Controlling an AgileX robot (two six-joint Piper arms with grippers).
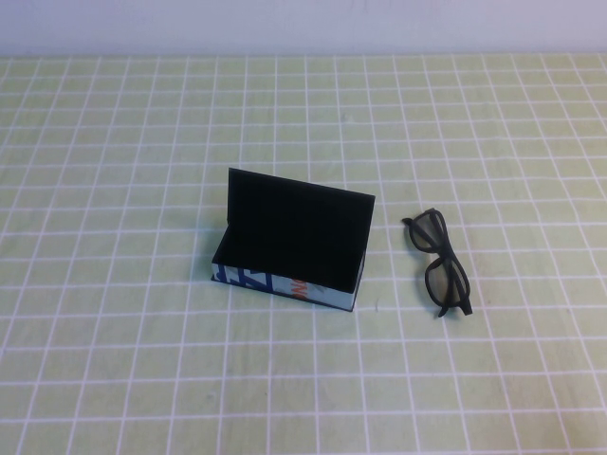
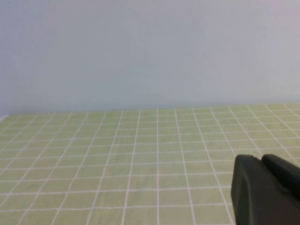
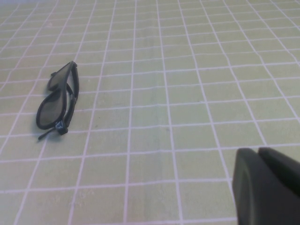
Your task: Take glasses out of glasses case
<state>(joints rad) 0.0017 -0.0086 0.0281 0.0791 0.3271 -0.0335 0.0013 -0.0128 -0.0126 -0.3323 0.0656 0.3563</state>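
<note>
The glasses case (image 1: 285, 284) stands in the middle of the table with its black lid (image 1: 302, 213) raised upright; the black inside shows nothing in it. The black glasses (image 1: 441, 262) lie folded on the cloth just right of the case, apart from it. In the right wrist view the glasses (image 3: 58, 101) lie well away from my right gripper (image 3: 258, 151), which is shut and holds nothing. My left gripper (image 2: 261, 159) hovers over bare cloth, its fingers together and nothing between them. Neither gripper shows in the high view.
A green cloth with a white grid (image 1: 142, 360) covers the table. A pale wall (image 2: 150, 51) rises behind the table's far edge.
</note>
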